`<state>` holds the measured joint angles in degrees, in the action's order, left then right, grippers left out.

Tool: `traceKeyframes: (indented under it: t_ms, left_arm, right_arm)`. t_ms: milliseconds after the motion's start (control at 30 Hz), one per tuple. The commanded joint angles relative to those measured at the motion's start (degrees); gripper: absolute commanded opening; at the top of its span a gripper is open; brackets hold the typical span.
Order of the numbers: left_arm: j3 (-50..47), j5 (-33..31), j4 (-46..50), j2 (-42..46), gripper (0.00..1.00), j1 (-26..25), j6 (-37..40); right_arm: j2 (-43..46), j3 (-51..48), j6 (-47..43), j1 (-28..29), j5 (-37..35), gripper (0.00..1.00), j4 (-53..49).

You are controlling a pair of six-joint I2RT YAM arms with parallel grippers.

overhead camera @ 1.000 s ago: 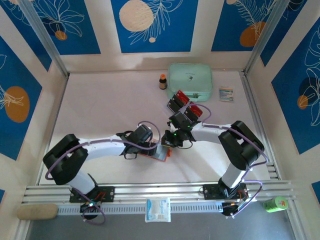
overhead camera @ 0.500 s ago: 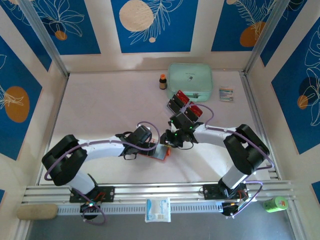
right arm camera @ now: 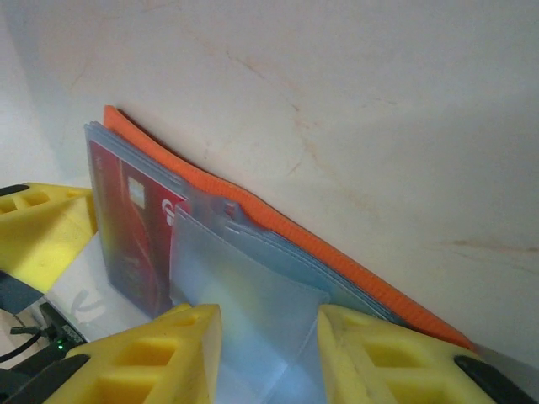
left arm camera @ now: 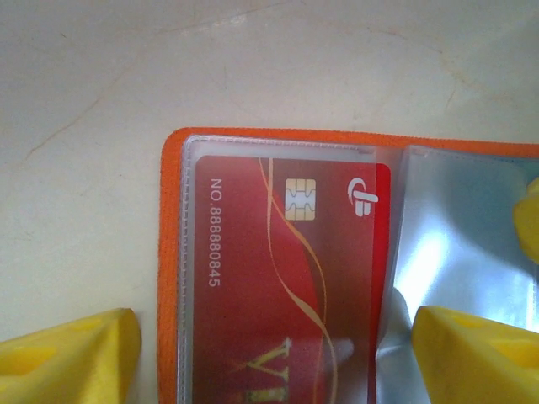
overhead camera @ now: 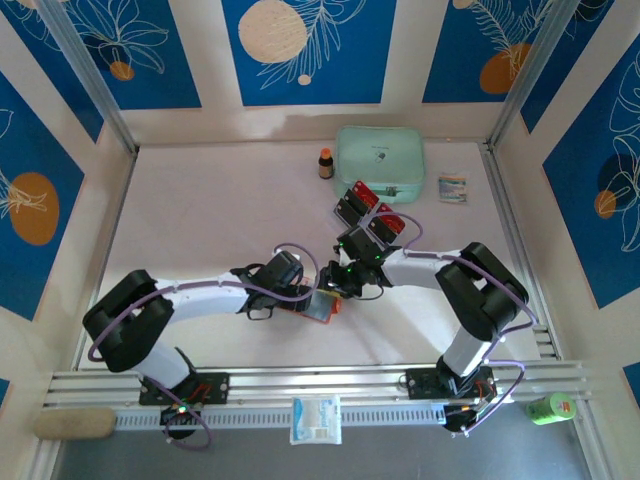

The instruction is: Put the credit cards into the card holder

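Table (overhead camera: 200, 210): white, bare over most of its left half; both arms reach in toward the middle.

Card holder (overhead camera: 318, 308): orange, lies open and flat on the table between the two grippers, nearer the arm bases than the far wall. Orange rim (left arm camera: 171, 252) frames the clear sleeves in the left wrist view; seen edge-on (right arm camera: 278, 225) in the right wrist view.

Red card (left arm camera: 278, 278): sits inside the clear sleeve next to the orange rim. Chip, gold swirl and white number readable through the plastic. Also seen side-on (right arm camera: 126, 227).

Clear sleeves (left arm camera: 459, 244): pale, glossy, several leaves. One empty leaf (right arm camera: 244, 286) stands raised off the rest.

Left gripper (left arm camera: 274, 337): jaws wide apart, straddling the sleeve with the red card. One yellow finger (left arm camera: 72, 358) over bare table just beside the orange rim, the other over the clear sleeves. Nothing clamped.

Right gripper (right arm camera: 269, 337): jaws partly apart, clear gap between the yellow fingers. Raised sleeve leaf passes through that gap, not pinched; contact with either pad cannot be told.

Credit cards (overhead camera: 372, 212): red and black, grouped beyond the right gripper, apart from the card holder, just in front of the pouch.

Mint-green pouch (overhead camera: 380, 163): by the far wall. Small brown bottle (overhead camera: 326, 163) just to its left, small packet (overhead camera: 452, 188) to its right.
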<state>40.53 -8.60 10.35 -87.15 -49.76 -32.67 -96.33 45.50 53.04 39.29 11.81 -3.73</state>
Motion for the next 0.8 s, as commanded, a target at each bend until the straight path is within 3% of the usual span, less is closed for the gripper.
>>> traceKeyframes:
  t_ms: [0,367,767]
  left_arm:
    - [-1.07,0.68,0.52,0.48,0.84,-0.52,-0.28]
    - [-1.29,0.44,0.59,1.63,0.84,-0.52,-0.40]
    - [-0.58,-2.30,1.63,9.95,0.99,-0.49,-1.16]
  right_arm:
    - [-1.71,-0.74,1.33,-0.51,2.94,0.38,1.17]
    - [-2.81,-0.80,3.22,-2.20,7.78,0.37,5.65]
    - [-2.89,1.16,3.62,-1.94,9.53,0.37,5.57]
